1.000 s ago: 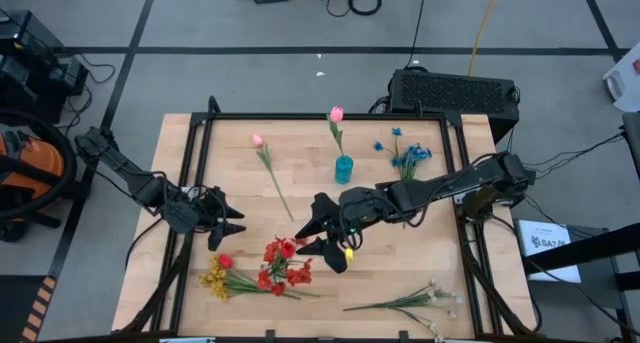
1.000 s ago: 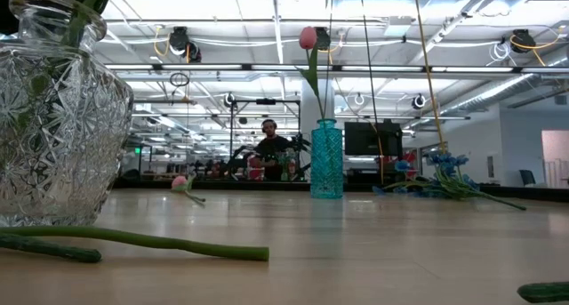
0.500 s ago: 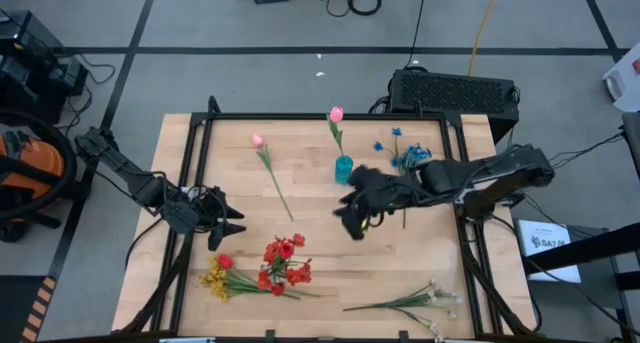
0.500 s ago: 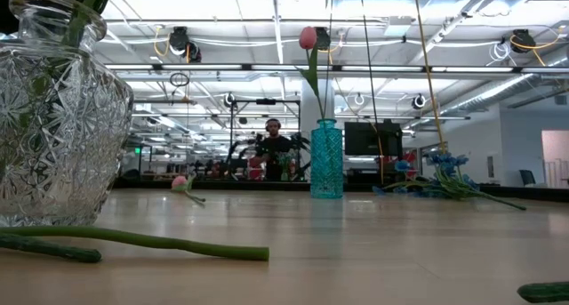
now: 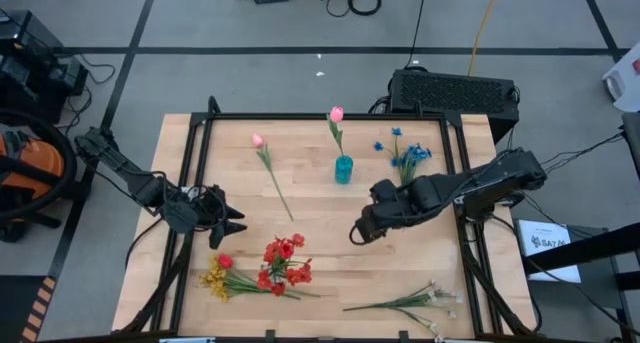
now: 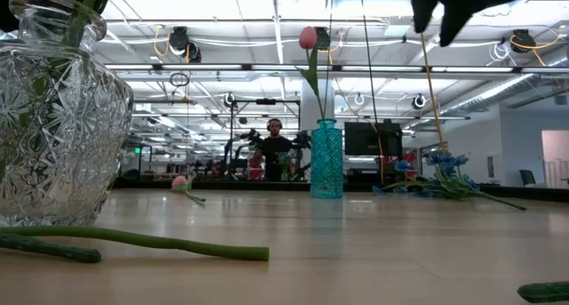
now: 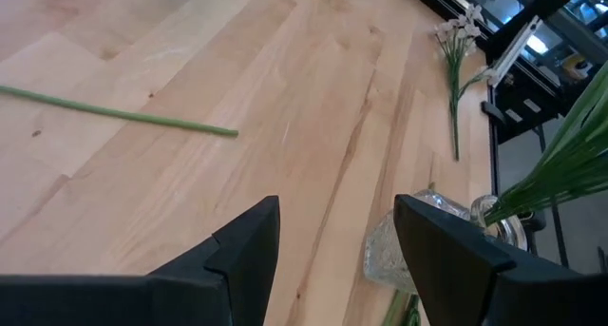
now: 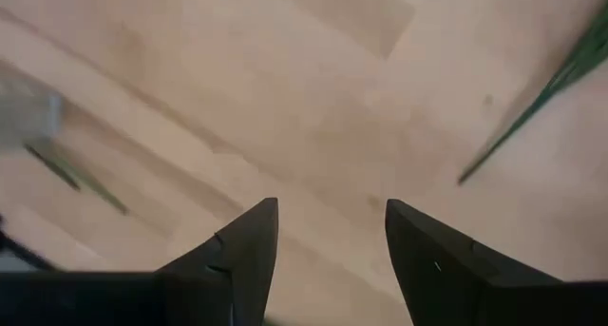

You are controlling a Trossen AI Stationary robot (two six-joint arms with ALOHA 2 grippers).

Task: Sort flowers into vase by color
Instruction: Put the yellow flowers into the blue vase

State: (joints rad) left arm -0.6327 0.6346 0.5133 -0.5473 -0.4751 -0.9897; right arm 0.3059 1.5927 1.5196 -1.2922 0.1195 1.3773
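Your right gripper (image 5: 358, 234) hangs over bare tabletop (image 5: 330, 263), fingers (image 8: 242, 250) apart and empty. Your left gripper (image 5: 235, 221) waits with fingers (image 7: 249, 250) spread, red flowers (image 5: 283, 263) just beyond them.

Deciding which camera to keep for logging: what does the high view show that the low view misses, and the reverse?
Only the high view shows the red flower cluster, yellow bunch and white blooms.

Only the low view shows the cut-glass clear vase and a person in the room behind.

Both show the teal glass vase holding a pink tulip, and the blue sprays.
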